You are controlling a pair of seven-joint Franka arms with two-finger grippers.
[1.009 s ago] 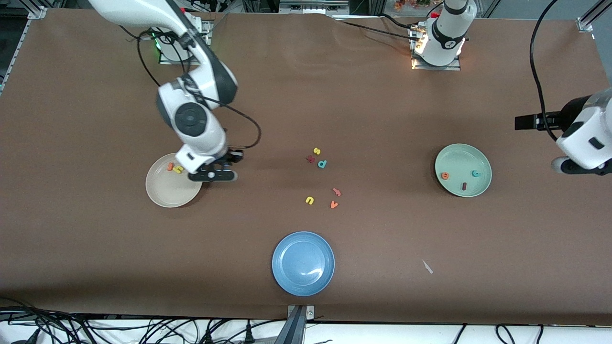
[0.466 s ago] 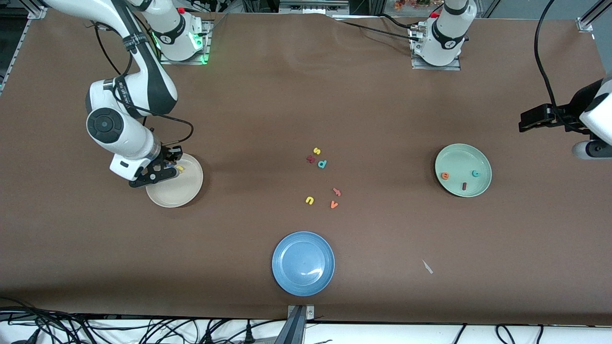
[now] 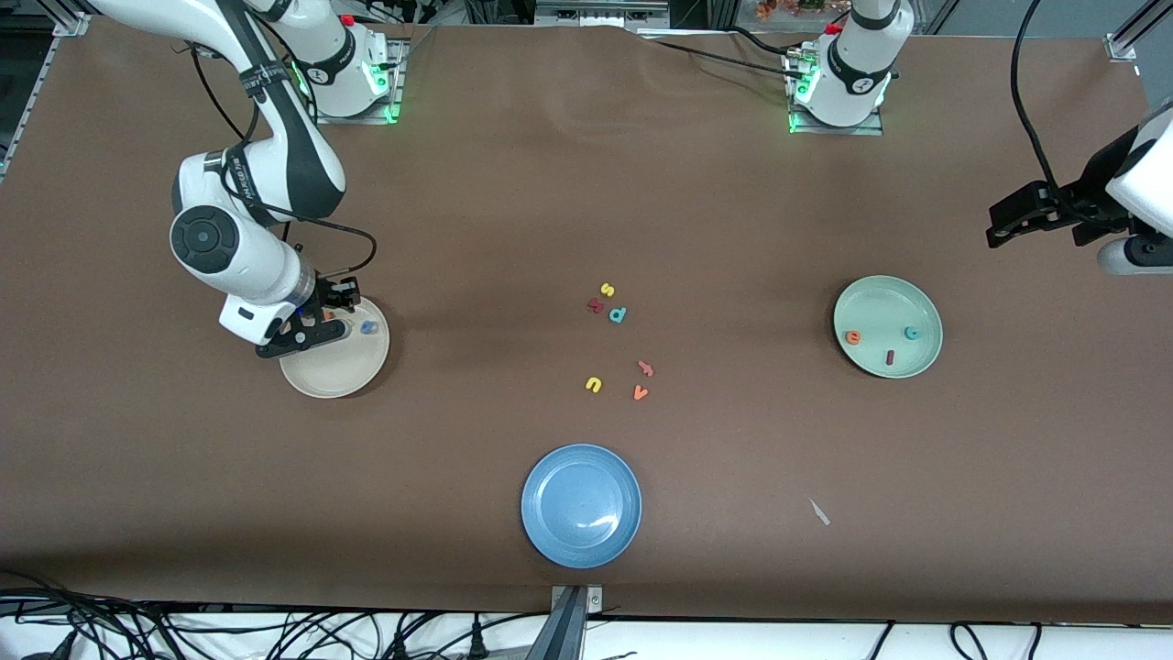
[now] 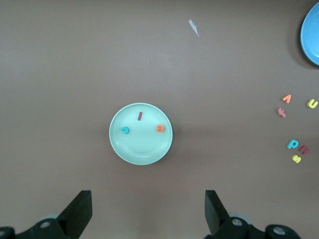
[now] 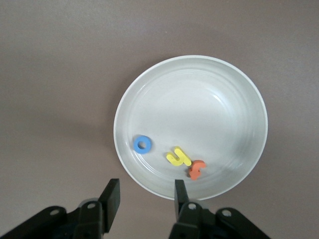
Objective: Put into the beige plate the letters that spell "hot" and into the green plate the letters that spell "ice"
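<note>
The beige plate [image 5: 199, 99] holds the blue o [image 5: 142, 144], the yellow h [image 5: 178, 157] and the orange t [image 5: 197, 169], lying close together near its rim. My right gripper [image 5: 145, 199] hovers over that rim, open with nothing between its fingers. From the front, this gripper [image 3: 307, 332] covers part of the beige plate [image 3: 339, 368], and the blue o [image 3: 367, 327] shows beside it. The green plate [image 4: 144, 149] holds the dark red i [image 4: 139, 116], teal c [image 4: 124, 130] and orange e [image 4: 160, 128]. My left gripper [image 4: 147, 214] hangs open and empty, high above bare table beside the green plate [image 3: 882, 301].
Mid-table lie loose letters: yellow s [image 3: 607, 290], teal p [image 3: 618, 315], a dark red one [image 3: 596, 306], yellow u [image 3: 593, 385], orange v [image 3: 640, 392] and a pinkish one [image 3: 646, 368]. A blue plate [image 3: 581, 505] sits nearer the front camera. A white scrap [image 3: 819, 512] lies near it.
My right gripper crossed over the beige plate to its edge at the right arm's end, then opened. The blue o now lies in the plate. The left arm shifted slightly.
</note>
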